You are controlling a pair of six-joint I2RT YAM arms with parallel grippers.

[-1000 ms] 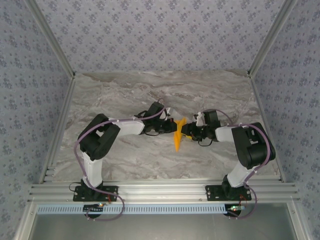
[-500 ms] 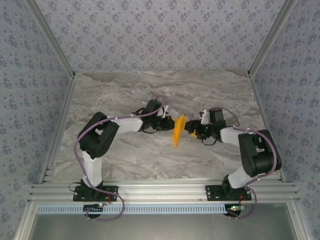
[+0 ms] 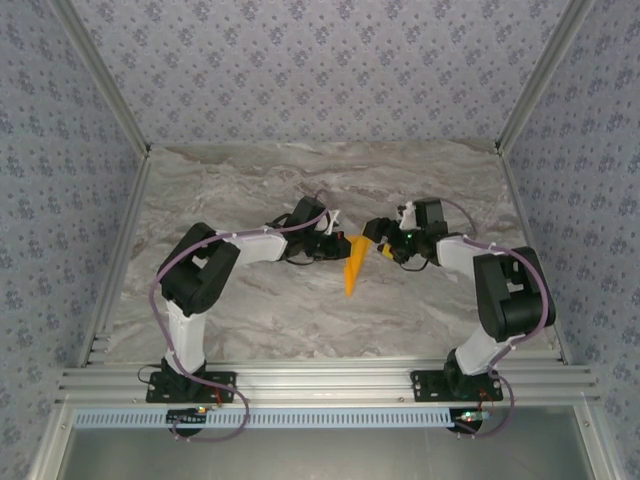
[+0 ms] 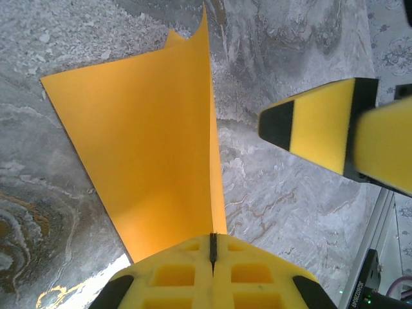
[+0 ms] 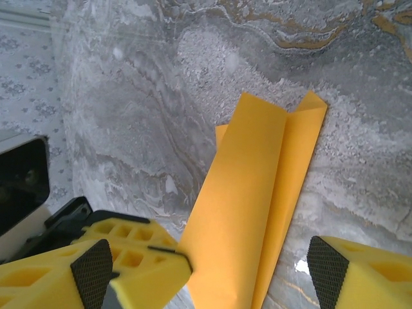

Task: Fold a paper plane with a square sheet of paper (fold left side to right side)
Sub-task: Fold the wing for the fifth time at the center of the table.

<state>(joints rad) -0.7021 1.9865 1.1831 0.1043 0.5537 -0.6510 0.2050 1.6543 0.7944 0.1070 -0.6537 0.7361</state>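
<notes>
Your left gripper (image 4: pixel 212 248) pinches the paper plane (image 3: pixel 352 268) near the middle of the table (image 3: pixel 250 320), tip toward 6 o'clock. The right gripper (image 5: pixel 209 270) is spread (holding nothing). With one pinch, folds could spring open or the paper swivel.

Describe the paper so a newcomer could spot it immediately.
On the grey marble table, look at its middle. The orange paper is a slim, creased wedge there, pinched by the shut left claw, with the open right claw beside it. Unlike the claws' chunky yellow pads, it is a thin sheet.
</notes>
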